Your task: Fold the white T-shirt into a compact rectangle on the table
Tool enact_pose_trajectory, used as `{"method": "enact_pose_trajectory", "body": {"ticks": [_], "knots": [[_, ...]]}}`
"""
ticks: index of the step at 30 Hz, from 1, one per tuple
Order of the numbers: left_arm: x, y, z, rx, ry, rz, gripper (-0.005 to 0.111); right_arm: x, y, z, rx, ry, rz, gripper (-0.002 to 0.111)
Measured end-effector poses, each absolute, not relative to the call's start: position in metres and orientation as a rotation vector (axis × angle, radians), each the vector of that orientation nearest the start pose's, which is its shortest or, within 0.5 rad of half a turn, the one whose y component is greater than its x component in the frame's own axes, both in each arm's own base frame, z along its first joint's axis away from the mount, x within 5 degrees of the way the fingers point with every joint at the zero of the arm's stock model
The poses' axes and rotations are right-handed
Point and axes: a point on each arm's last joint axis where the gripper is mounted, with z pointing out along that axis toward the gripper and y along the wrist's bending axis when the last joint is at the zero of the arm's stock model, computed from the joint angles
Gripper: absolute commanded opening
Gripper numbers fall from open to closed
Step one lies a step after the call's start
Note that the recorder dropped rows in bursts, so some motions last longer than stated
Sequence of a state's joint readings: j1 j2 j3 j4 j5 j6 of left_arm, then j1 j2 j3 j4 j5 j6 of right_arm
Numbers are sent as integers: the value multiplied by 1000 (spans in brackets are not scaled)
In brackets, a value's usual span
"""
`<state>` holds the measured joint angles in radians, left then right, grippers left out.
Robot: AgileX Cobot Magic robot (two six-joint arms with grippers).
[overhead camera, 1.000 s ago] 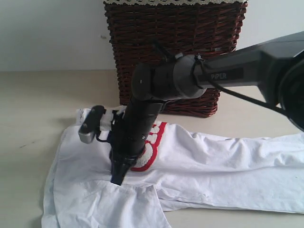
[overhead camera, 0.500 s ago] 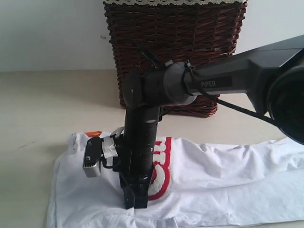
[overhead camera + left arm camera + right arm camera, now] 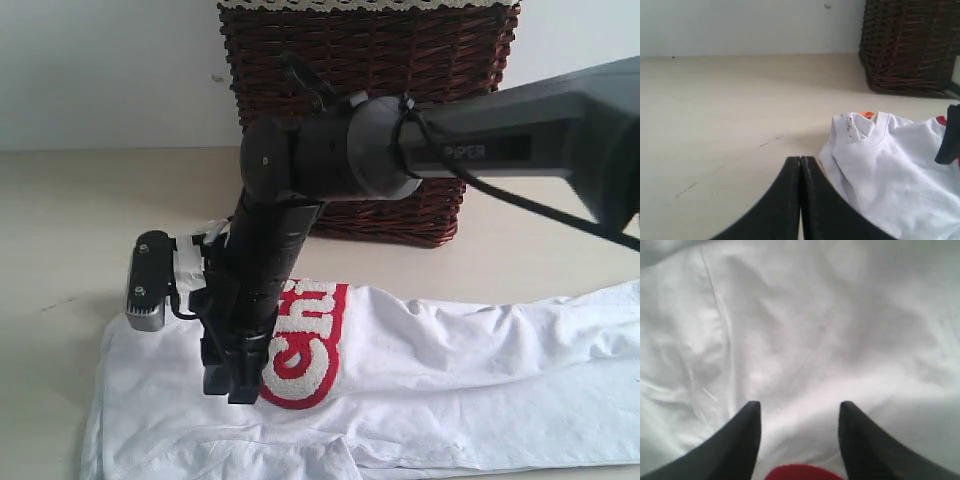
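On the table (image 3: 60, 200), in front of the basket (image 3: 370, 100), the tee (image 3: 450, 360) lies spread out and wrinkled. It runs from the left part of the exterior view out past its right edge. The red band (image 3: 305, 350) with white lettering faces up, left of the garment's middle. The collar (image 3: 860, 126) and the orange tag (image 3: 867, 114) are at the tee's left end, as the left wrist view shows. The collar's edge carries a few small dark marks.

The basket is dark wicker with a pale trim at its rim. It stands behind the tee and apart from it.

The right arm (image 3: 480, 150) reaches in from the right, crosses in front of the basket and turns down over the left portion of the tee. The right gripper (image 3: 800, 410) points down with its jaws parted and nothing between them. White cloth fills the gap, and the edge of the red band shows near the base of the jaws. In the exterior view the tips stand just left of the band. It cannot be told whether the fingertips (image 3: 752, 412) touch the cloth.

The left gripper (image 3: 800, 161) has its jaws pressed together and holds nothing. It sits well above bare table, just beside the collar end of the tee. It does not touch the cloth.
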<state>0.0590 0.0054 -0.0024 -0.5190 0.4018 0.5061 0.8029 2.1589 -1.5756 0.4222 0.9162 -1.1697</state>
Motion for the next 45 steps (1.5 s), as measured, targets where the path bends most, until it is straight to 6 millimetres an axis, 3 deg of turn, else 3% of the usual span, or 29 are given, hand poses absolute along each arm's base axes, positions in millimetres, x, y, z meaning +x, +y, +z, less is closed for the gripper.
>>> {"method": "enact_pose_trajectory", "body": {"ticks": [3,6,10,19,26,30,32,45], "knots": [[53,-15,182,103,1834,-123,0,272,337,173,-2212,1835,520,61],[53,-15,182,103,1834,-123,0,247,339,190,-2321,1800,676,61],[53,-15,182,103,1834,-123,0,212,352,197,-2497,1612,798,61],[53,-15,182,103,1834,-123,0,160,379,165,-2765,1310,838,61],[53,-15,182,103,1834,-123,0,142,385,135,-2826,1583,719,61],[53,-15,182,103,1834,-123,0,144,382,129,-2819,1712,596,60],[53,-15,182,103,1834,-123,0,147,380,128,-2822,1739,530,56],[53,-15,182,103,1834,-123,0,149,378,109,-2822,1864,455,0]]}}
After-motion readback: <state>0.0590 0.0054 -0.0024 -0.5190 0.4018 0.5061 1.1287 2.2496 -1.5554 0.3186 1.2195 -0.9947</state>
